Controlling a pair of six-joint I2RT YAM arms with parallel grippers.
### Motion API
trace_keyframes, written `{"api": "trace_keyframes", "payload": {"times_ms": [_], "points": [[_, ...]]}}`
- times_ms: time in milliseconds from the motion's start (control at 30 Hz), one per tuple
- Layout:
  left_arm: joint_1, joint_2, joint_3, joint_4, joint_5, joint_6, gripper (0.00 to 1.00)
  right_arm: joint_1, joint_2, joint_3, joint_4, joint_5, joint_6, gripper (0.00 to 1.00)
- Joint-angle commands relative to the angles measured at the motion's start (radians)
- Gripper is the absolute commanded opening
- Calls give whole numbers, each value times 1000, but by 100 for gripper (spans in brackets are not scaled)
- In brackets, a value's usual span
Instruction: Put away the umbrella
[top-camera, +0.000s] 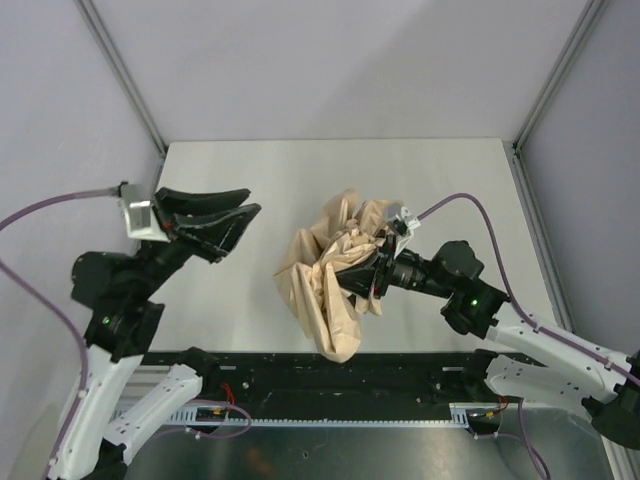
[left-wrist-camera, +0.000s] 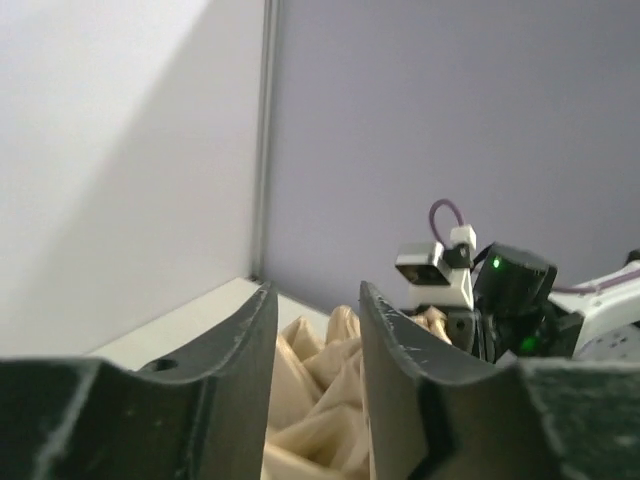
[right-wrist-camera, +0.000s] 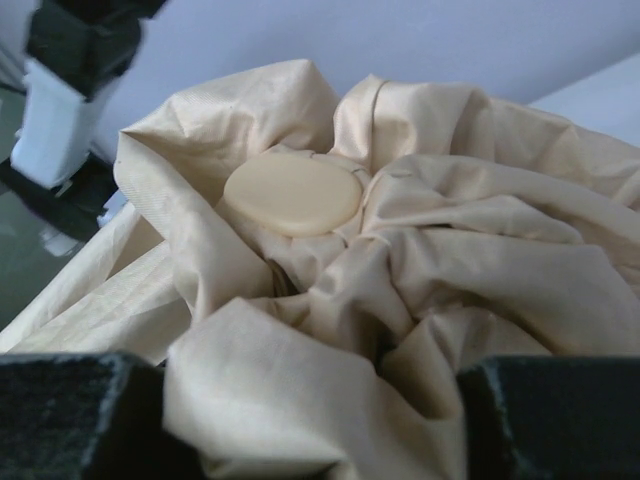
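The umbrella (top-camera: 325, 280) hangs in the air as a crumpled heap of pale beige fabric above the white table (top-camera: 300, 170). Its shaft and handle are hidden. My right gripper (top-camera: 368, 268) is pushed into the heap's right side, shut on a bunched fold of the umbrella (right-wrist-camera: 310, 400). A round beige cap (right-wrist-camera: 292, 190) sits among the folds just beyond the grip. My left gripper (top-camera: 250, 203) hangs open to the left of the heap, apart from it and pointing at it. Between its two dark fingers (left-wrist-camera: 250, 340) the umbrella (left-wrist-camera: 310, 400) shows further off.
Grey walls with metal corner posts (top-camera: 120, 70) (top-camera: 560, 70) close in the table on three sides. A black rail (top-camera: 330, 375) runs along the near edge between the arm bases. The right arm's wrist camera (left-wrist-camera: 430, 262) faces my left gripper across the heap.
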Motion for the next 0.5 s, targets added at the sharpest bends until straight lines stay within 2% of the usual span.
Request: {"api": "trace_keyframes", "payload": {"times_ms": [0, 100, 233, 333, 467], "points": [[12, -43, 71, -362, 21, 185, 42, -85, -71, 20, -9, 26, 36, 0], [7, -50, 35, -376, 155, 113, 50, -150, -108, 23, -7, -5, 92, 0], [-65, -52, -49, -337, 213, 65, 51, -193, -122, 30, -17, -50, 125, 0], [-171, 22, -54, -276, 204, 57, 45, -211, -104, 39, 10, -164, 178, 0], [-269, 150, -15, -195, 201, 59, 31, -191, -100, 43, 10, -223, 199, 0]]}}
